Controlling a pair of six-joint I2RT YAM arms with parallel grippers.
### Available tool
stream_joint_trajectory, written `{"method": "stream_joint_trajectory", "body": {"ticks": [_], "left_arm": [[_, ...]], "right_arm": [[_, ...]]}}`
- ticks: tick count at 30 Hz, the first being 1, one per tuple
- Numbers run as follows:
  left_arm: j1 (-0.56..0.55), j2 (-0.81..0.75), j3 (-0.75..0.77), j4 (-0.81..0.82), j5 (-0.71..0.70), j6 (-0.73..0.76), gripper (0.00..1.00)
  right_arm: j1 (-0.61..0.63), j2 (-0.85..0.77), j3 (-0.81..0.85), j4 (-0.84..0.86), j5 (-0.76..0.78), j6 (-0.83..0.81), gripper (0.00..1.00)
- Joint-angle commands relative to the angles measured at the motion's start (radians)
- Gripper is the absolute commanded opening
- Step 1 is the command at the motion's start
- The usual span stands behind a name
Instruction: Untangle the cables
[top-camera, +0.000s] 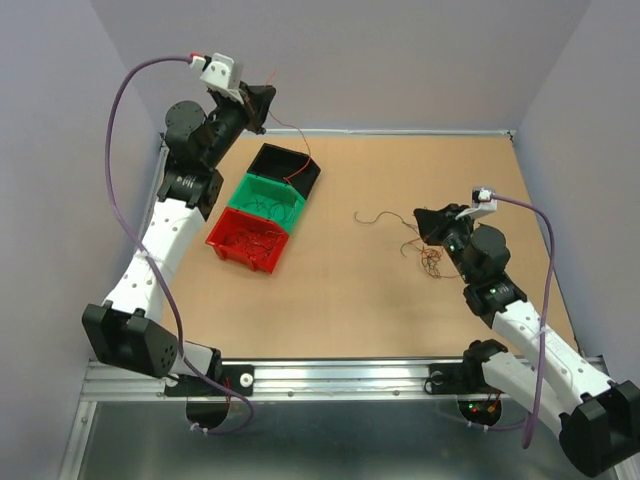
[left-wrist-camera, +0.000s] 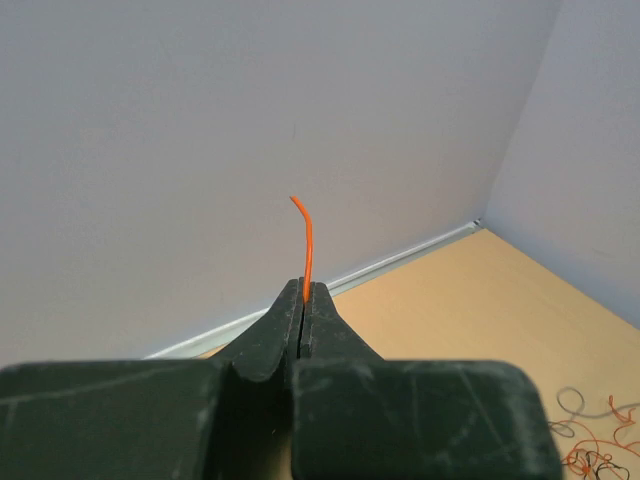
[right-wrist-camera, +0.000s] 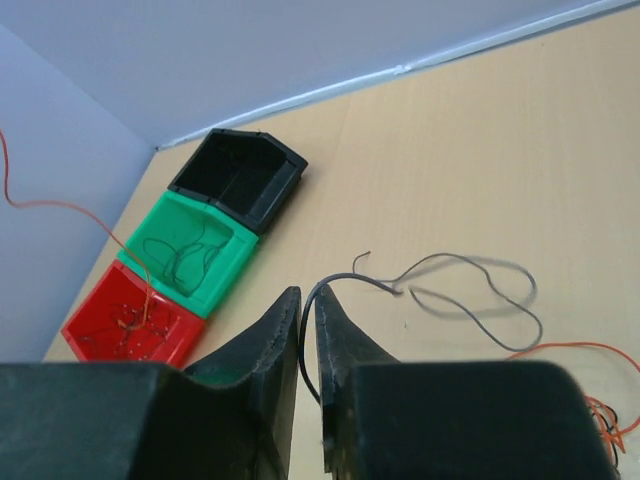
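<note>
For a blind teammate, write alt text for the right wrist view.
The right gripper's nearly closed fingers hold a thin grey wire curving above the table. Farther off, a black bin, green bin and red bin stand in a row; an orange wire hangs in the air above the bins.

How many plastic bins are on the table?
3, in a row at the left: black bin farthest, green bin in the middle, red bin nearest. None looks hidden.
</note>
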Motion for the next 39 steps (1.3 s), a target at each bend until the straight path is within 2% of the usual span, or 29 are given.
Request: {"method": "stream_joint_trajectory", "body": {"ticks": [1, 5, 11, 14, 15, 18, 21, 23, 24, 26, 27, 28, 30, 32, 34, 35, 36, 38, 39], "left_arm": [[0.006, 0.064, 0.175, 0.014, 0.001, -0.017, 0.00], [0.023, 0.164, 0.319, 0.009, -0.036, -0.026, 0.00], [0.101, 0.354, 0.502, 0.000, -0.022, -0.117, 0.00], [0.155, 0.475, 0.670, -0.006, 0.071, -0.164, 0.00], [0.164, 0.506, 0.771, -0.015, 0.117, -0.214, 0.00], [0.184, 0.579, 0.890, -0.047, 0.238, -0.296, 0.00], [0.178, 0.529, 0.789, -0.049, 0.297, -0.345, 0.00], [0.170, 0.431, 0.685, -0.011, 0.302, -0.382, 0.00], [0.166, 0.393, 0.557, 0.018, 0.302, -0.388, 0.00], [0.143, 0.275, 0.433, 0.078, 0.278, -0.376, 0.00], [0.133, 0.239, 0.331, 0.093, 0.235, -0.370, 0.00], [0.117, 0.183, 0.292, 0.129, 0.212, -0.350, 0.00], [0.101, 0.144, 0.228, 0.159, 0.182, -0.319, 0.00], [0.089, 0.133, 0.236, 0.190, 0.149, -0.278, 0.00], [0.092, 0.182, 0.279, 0.187, 0.139, -0.267, 0.00], [0.100, 0.209, 0.313, 0.160, 0.145, -0.263, 0.00], [0.104, 0.242, 0.400, 0.132, 0.161, -0.264, 0.00], [0.113, 0.335, 0.482, 0.075, 0.194, -0.281, 0.00], [0.121, 0.364, 0.547, 0.062, 0.225, -0.292, 0.00]], "right_arm": [[0.003, -0.057, -0.019, -0.015, 0.006, -0.047, 0.16], [0.003, -0.078, -0.030, -0.015, 0.037, -0.050, 0.02], [0.003, -0.078, -0.036, 0.003, 0.035, -0.046, 0.01], [0.003, -0.074, -0.039, 0.016, 0.028, -0.040, 0.01], [0.001, -0.072, -0.038, 0.017, 0.026, -0.038, 0.00], [0.003, -0.071, -0.038, 0.025, 0.024, -0.032, 0.01], [0.003, -0.071, -0.042, 0.026, 0.034, -0.029, 0.00], [0.003, -0.071, -0.042, 0.030, 0.038, -0.029, 0.00], [0.003, -0.069, -0.044, 0.031, 0.035, -0.029, 0.01], [0.003, -0.045, -0.039, 0.036, -0.017, -0.044, 0.01], [0.003, -0.029, -0.030, 0.028, -0.046, -0.050, 0.08], [0.003, 0.015, -0.004, 0.007, -0.107, -0.067, 0.19], [0.004, 0.058, 0.022, 0.006, -0.152, -0.081, 0.20], [0.004, 0.100, 0.027, 0.034, -0.175, -0.077, 0.20], [0.004, 0.113, 0.031, 0.052, -0.183, -0.073, 0.30], [0.004, 0.118, 0.028, 0.059, -0.189, -0.070, 0.38], [0.006, 0.118, 0.025, 0.063, -0.187, -0.070, 0.59], [0.006, 0.112, 0.019, 0.069, -0.180, -0.072, 0.73], [0.004, 0.100, 0.014, 0.069, -0.175, -0.070, 0.85]]}}
